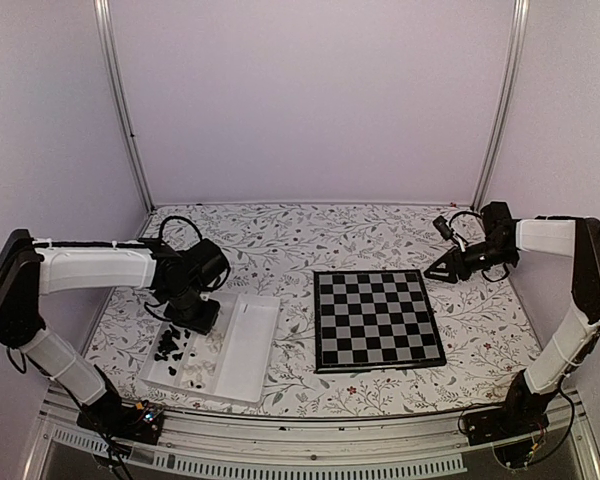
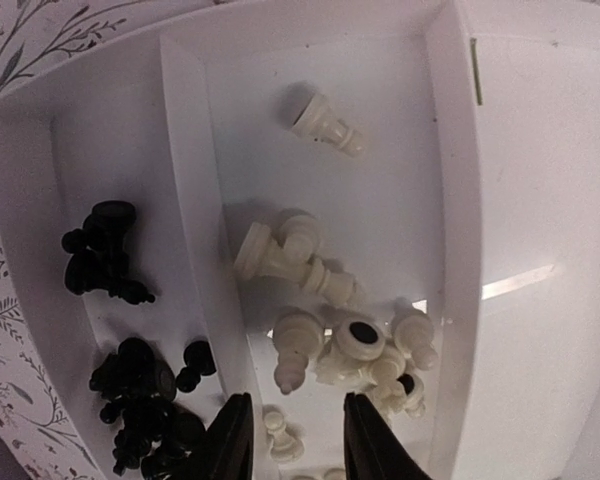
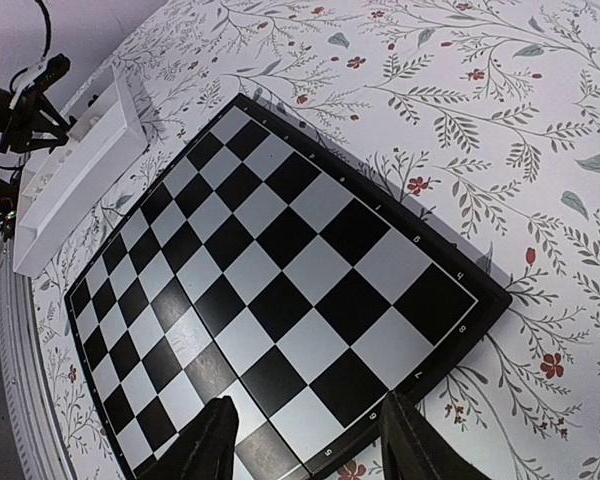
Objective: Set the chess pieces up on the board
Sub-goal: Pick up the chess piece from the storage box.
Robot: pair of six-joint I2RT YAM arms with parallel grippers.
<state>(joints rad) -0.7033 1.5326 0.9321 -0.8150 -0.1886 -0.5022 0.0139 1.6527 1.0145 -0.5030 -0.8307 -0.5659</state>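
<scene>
The board (image 1: 377, 319) lies flat right of the table's middle with no pieces on it; the right wrist view shows its bare checks (image 3: 270, 290). The chess pieces lie in a white tray (image 1: 255, 345): several cream-white ones (image 2: 355, 345) in its middle compartment, several black ones (image 2: 130, 390) in its left one. My left gripper (image 2: 295, 440) is open, low over the cream-white pieces, with a small cream-white pawn (image 2: 283, 432) between its fingers, not gripped. It shows over the tray in the top view (image 1: 193, 312). My right gripper (image 3: 305, 440) is open and empty, above the board's edge.
The tray's right compartment (image 2: 540, 250) holds nothing. The table carries a floral cloth (image 1: 280, 240). Metal posts (image 1: 125, 110) stand at the back corners, and a metal rail (image 1: 310, 425) runs along the near edge.
</scene>
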